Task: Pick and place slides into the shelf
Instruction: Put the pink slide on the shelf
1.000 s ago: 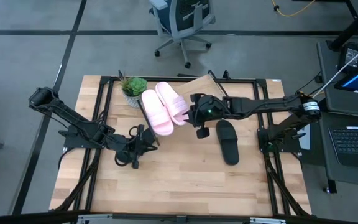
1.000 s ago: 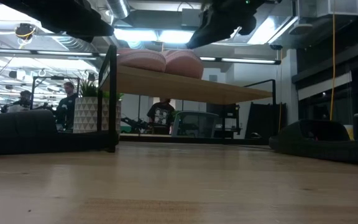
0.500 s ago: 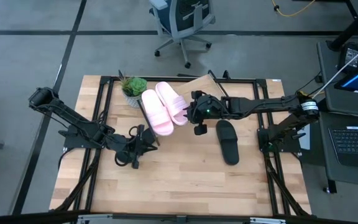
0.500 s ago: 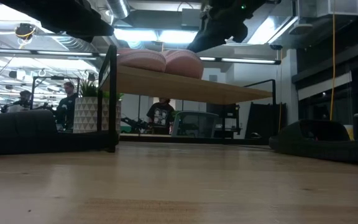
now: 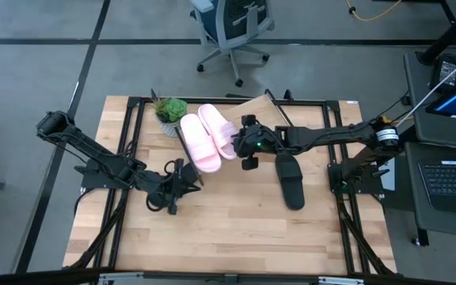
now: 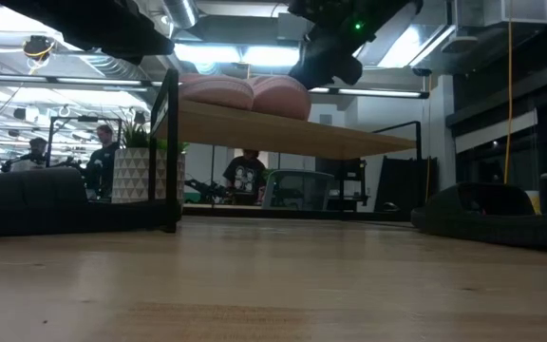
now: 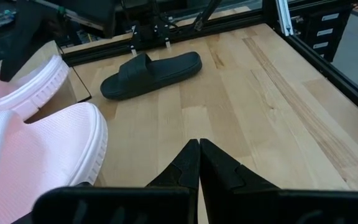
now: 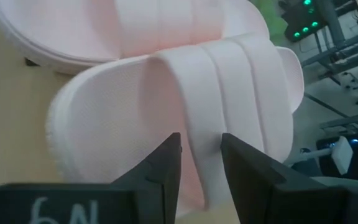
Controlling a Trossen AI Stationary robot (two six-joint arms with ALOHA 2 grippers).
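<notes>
While the right hand point(image 5: 248, 147), fingers spread, hovers beside the pink slides point(image 5: 210, 136) on the shelf point(image 5: 252, 107), the black slide point(image 5: 290, 180) lies nearer it, toward the worktop's right edge; the left hand point(image 5: 187, 176) is pressed together.

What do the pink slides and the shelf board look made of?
Pink slides: probably soft moulded foam, matte, with a fine pebbled footbed and ribbed strap. Shelf board: pale wood or wood laminate, smooth, on a thin black wire frame.

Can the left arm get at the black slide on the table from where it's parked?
Probably yes. The left gripper sits shut near the table's middle, and bare wood lies between it and the black slide. The right gripper is up at the pink slides, out of that path.
</notes>
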